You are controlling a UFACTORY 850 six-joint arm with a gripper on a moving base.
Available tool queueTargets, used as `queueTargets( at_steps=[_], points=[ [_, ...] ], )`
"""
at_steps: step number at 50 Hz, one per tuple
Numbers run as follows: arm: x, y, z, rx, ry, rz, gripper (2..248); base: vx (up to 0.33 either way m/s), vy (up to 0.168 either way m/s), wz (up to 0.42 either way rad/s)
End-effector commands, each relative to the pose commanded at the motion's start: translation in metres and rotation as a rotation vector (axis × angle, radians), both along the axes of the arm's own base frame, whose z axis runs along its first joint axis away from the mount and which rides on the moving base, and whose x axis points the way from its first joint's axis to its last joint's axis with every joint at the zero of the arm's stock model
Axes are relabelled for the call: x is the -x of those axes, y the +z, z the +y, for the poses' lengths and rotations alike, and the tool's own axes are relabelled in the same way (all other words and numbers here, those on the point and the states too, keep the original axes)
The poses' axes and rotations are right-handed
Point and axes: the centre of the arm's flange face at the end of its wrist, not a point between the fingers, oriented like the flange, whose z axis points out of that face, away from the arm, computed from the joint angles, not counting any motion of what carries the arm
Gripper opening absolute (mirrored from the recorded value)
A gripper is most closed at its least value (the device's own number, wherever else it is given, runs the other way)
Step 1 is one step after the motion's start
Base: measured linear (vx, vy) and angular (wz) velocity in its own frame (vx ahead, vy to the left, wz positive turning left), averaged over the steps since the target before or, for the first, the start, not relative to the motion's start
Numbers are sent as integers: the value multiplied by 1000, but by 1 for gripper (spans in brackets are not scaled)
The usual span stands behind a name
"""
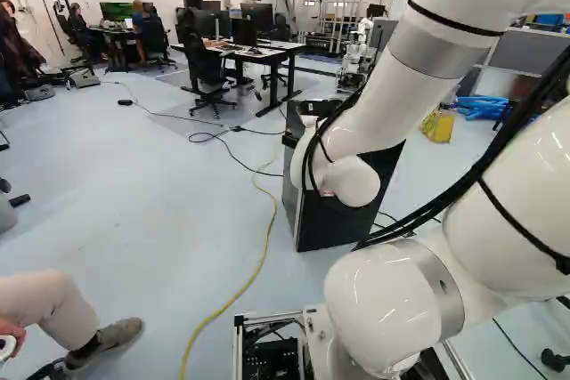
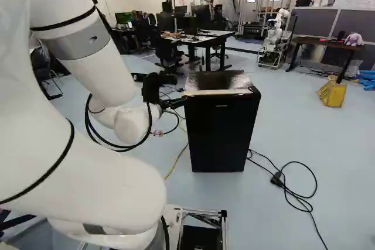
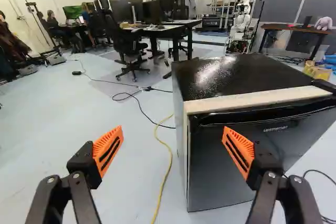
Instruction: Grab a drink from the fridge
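To the left of the small black fridge (image 2: 218,136) in the right base view, my gripper (image 2: 174,103) reaches toward its top left corner. The wrist view has the gripper (image 3: 172,139) open, its orange-padded fingers wide apart with nothing gripped. One finger overlaps the front of the fridge door (image 3: 236,169) in that view; whether it touches cannot be told. The door stands closed against the body, a pale strip (image 3: 257,99) running along its top edge. No drink shows; the inside of the fridge is hidden.
A yellow cable (image 1: 265,246) runs over the floor beside the fridge, and black cables (image 2: 287,185) lie on its other side. Desks (image 3: 181,27) and office chairs stand beyond. Another robot (image 2: 273,39) is farther back. A person's leg (image 1: 44,309) shows near the base.
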Motion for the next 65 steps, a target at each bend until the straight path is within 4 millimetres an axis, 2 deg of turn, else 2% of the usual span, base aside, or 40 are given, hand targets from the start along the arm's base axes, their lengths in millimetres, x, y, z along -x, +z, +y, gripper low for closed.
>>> queueTargets(
  at_steps=[40,65],
  points=[
    [-6,-27,18,-17,-68,31,247,0,0,0],
    [-17,-46,29,-12,-141,56,247,0,0,0]
  ],
)
